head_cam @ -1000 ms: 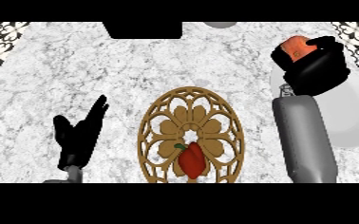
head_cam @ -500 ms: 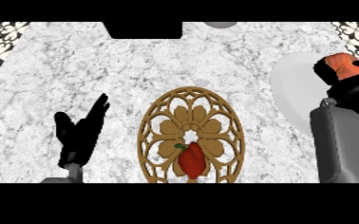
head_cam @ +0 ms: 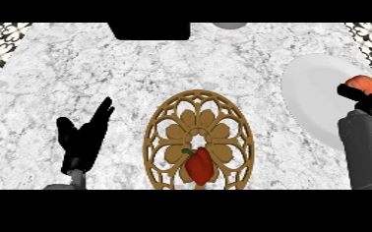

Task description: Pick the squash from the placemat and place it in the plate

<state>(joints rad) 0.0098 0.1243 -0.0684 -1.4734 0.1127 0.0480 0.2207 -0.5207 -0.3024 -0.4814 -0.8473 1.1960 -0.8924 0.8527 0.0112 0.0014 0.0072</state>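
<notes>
Your right robot hand (head_cam: pixel 357 94) shows at the three o'clock edge of the head view, mostly cut off by the frame. Its dark fingers are wrapped around an orange-red object, the squash (head_cam: pixel 359 82), of which only the top shows. That is where the task's thing is: in the grasp, not on the placemat. The grey forearm runs down from it toward four o'clock.

Directly beneath and to the nine o'clock side of that hand lies the white plate (head_cam: pixel 312 101), a pale oval on the marbled table (head_cam: pixel 109 78). The squash appears to be over the plate's right edge, though how high it hangs cannot be told from this steep view.

To finish the step well, you would likely bring the hand a little toward the plate's middle, at its nine o'clock, before lowering. Releasing near the rim risks the squash rolling off onto the table. Come down until the squash sits on the plate, then spread the fingers.

Moving outward, the round golden placemat (head_cam: pixel 198 140) with cut-out petal patterns sits at six o'clock in the view. A red pepper (head_cam: pixel 199 164) with a green stem rests on its lower part; leave it alone.

Your left robot hand (head_cam: pixel 83 137) rests at eight o'clock, fingers straight and pointing up, holding nothing, well apart from the placemat.
</notes>
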